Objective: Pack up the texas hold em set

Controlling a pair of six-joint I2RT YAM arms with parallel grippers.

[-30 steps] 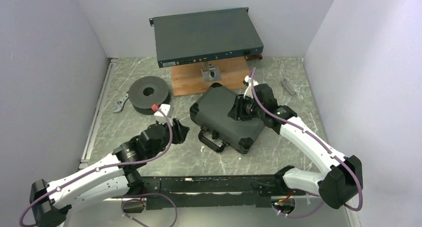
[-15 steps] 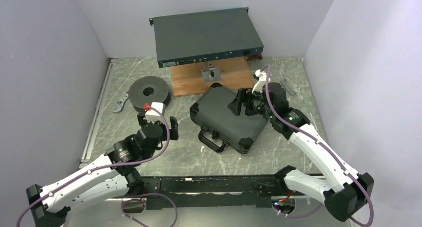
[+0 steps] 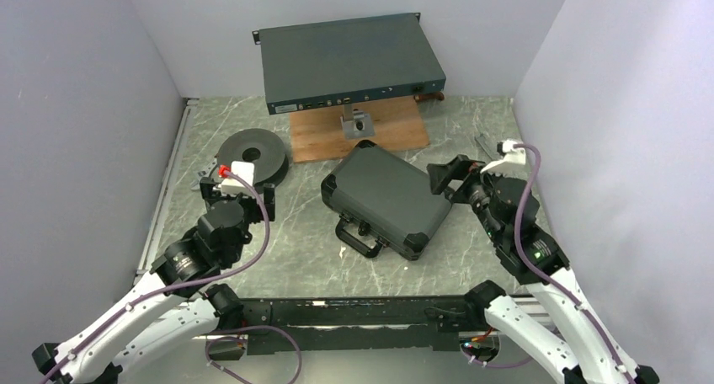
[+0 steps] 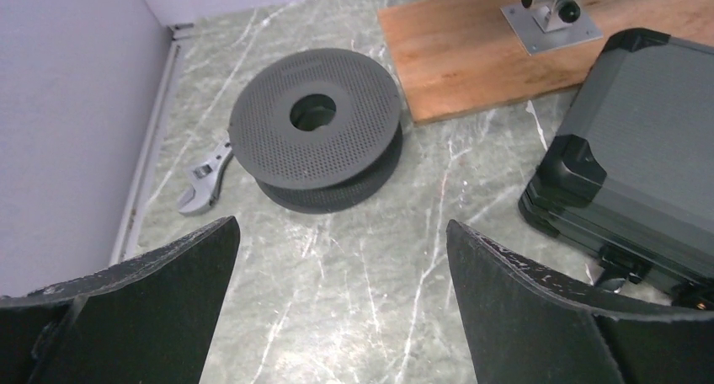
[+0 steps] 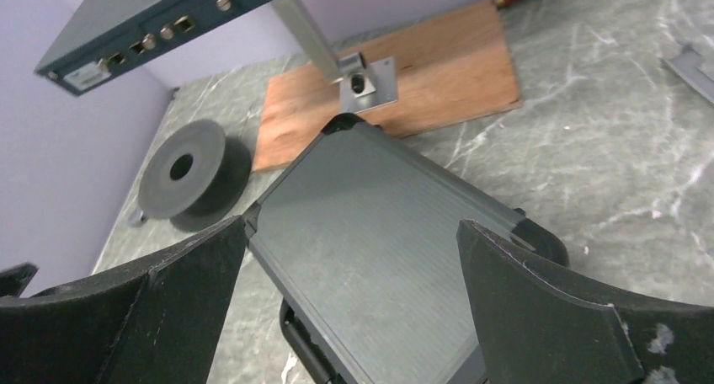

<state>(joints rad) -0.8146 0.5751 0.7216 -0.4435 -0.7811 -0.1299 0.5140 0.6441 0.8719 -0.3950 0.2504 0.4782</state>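
Black case [image 3: 387, 197] closed, latches hard to see; left hand [image 3: 238, 199], right hand [image 3: 447, 176] spread, clear of it.

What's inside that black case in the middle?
Nothing inside shows. The black case is shut, so you only see its ribbed lid and the handle on its near side. Whatever it holds is covered by the lid.
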